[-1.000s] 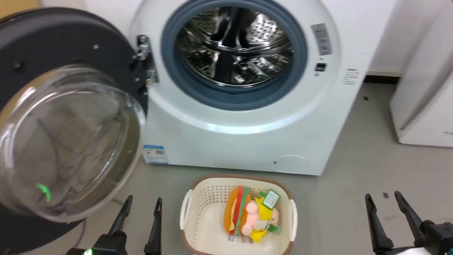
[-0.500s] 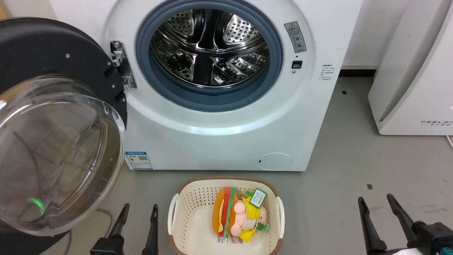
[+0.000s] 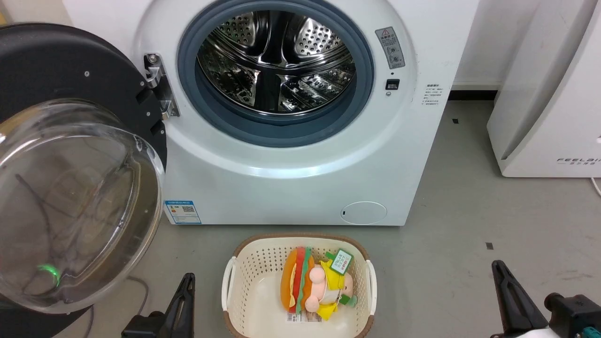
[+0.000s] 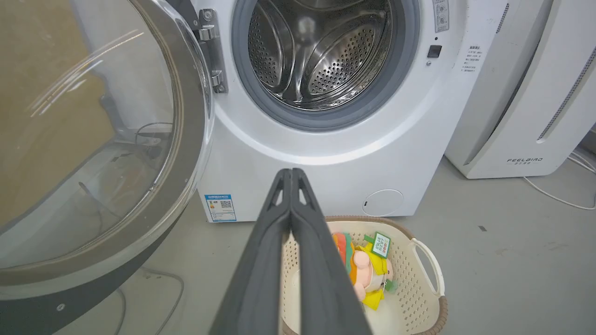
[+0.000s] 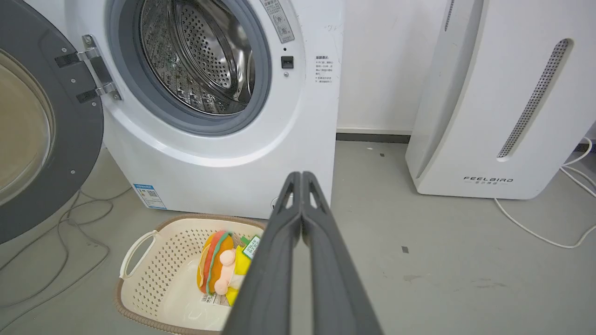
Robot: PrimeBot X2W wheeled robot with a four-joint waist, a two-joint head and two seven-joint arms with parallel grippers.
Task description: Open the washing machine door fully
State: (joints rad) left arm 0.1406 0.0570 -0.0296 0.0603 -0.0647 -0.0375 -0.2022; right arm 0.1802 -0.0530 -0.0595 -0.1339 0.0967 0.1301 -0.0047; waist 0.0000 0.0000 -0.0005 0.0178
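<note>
Glossy, black and round, with bulging clear glass, the washing machine door (image 3: 51, 61) stands swung wide at the frame's left, hinged to the white washing machine (image 3: 300, 188). The left claw (image 4: 291, 173) and right claw (image 5: 301, 175) are both pinched closed.

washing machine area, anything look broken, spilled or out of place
Nothing stands out. The washing machine door hangs open, intact; the basket sits upright with plush toys inside. Loose cables trail on the floor under the door.
</note>
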